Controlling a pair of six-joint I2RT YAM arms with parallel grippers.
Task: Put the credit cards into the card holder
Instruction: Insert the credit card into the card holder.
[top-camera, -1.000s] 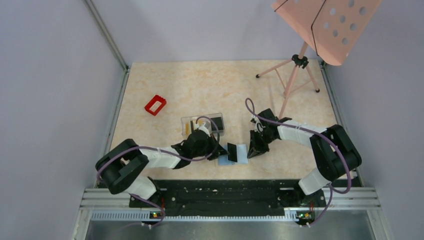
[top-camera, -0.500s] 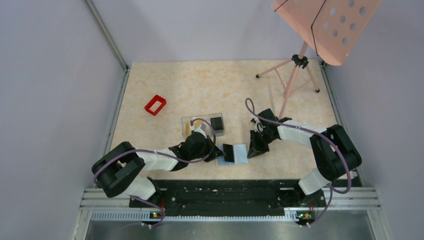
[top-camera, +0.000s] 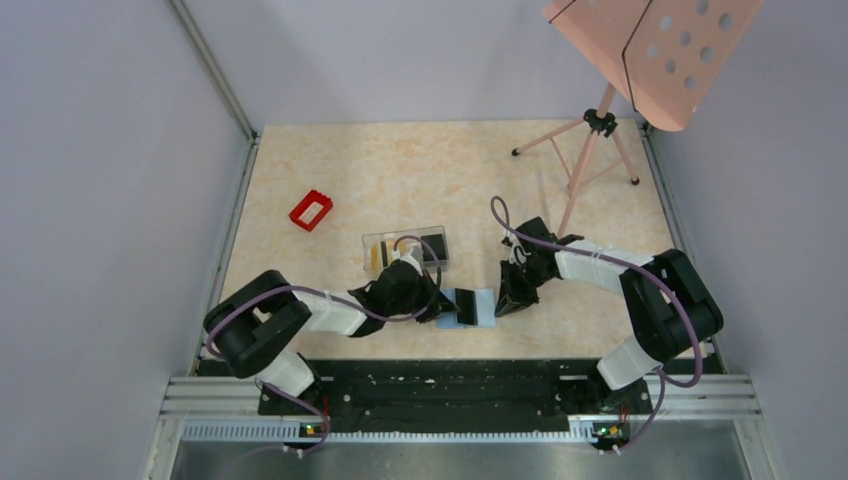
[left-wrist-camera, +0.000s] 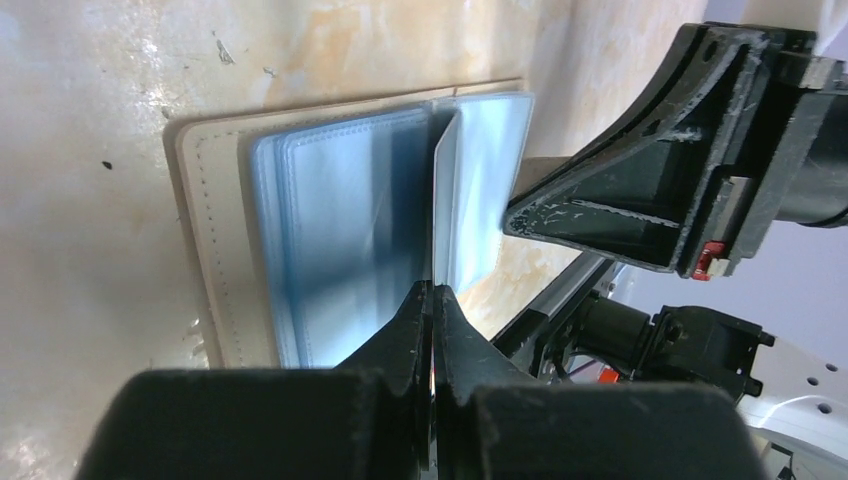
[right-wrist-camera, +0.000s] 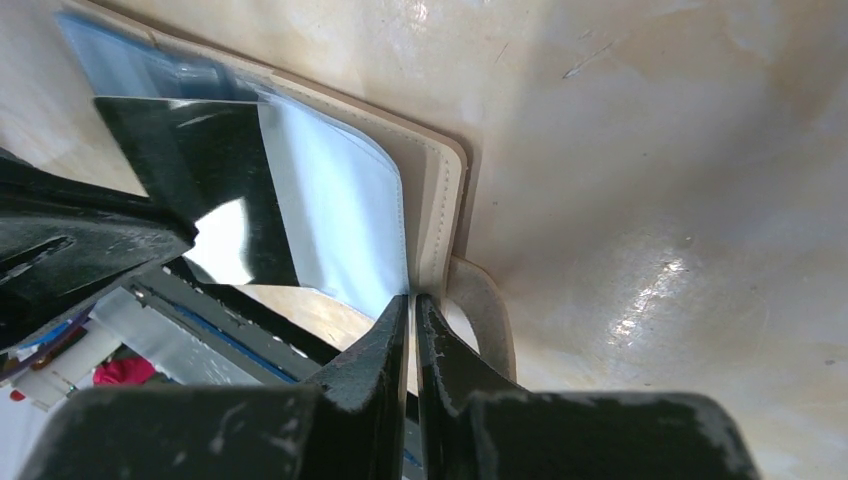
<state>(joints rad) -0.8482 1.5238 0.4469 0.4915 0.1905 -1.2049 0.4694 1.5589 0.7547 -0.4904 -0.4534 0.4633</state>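
near the front edge of the surface (top-camera: 400, 170), the holder (top-camera: 480, 306) lies open and flat, blue lining up, between the two arms. the left tool (left-wrist-camera: 432, 290) is pressed together on a black card (right-wrist-camera: 215, 190), pinching it by one edge. seen from the left wrist, the card shows only as a thin line standing on edge over the middle of the lining. from the right wrist its glossy face shows, tilted over the left half of the holder. whether its tip has entered a pocket cannot be told. the right tool (right-wrist-camera: 412, 300) comes in from the opposite side, its tips closed on the holder's right edge, where the blue lining meets the tan border. a tan strap (right-wrist-camera: 484, 310) curls out just beside the tips. the holder's tan rim rests on the surface in both wrist views.

just behind the left wrist sits a clear box (top-camera: 405, 236) with a second black card (top-camera: 433, 246) at its right end and a yellow card (top-camera: 375, 256) at its left. a red frame (top-camera: 311, 210) lies well apart, toward the far left. a pink music stand (top-camera: 640, 50) on a tripod rises at the far right corner.
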